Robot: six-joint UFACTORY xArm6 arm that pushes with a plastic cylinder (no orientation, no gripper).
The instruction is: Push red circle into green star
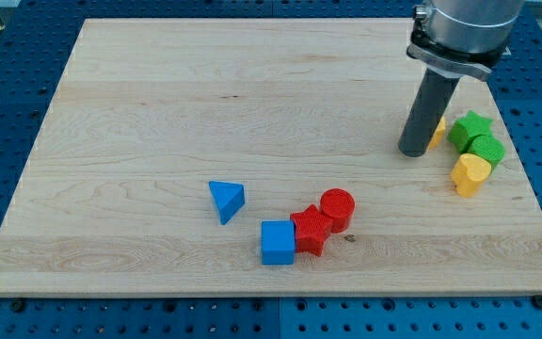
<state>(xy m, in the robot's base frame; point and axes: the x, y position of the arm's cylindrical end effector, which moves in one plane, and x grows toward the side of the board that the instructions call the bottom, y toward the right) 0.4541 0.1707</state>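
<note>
Red circle (337, 208) sat near the board's (158, 113) bottom edge; our tip (410, 152), with nothing to grasp, half hid a yellow block (438, 132) beside the green star (468, 127) near the right edge.

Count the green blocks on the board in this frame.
2, both near the view's right edge: the green star, and a rounder green block touching it just below. My tip may hide others.

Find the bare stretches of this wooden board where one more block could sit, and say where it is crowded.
Bare: the wooden board above and left of the blue triangle. Crowded: blue cube, red block and red circle touching; by my tip, the green star, green block and yellow block.
</note>
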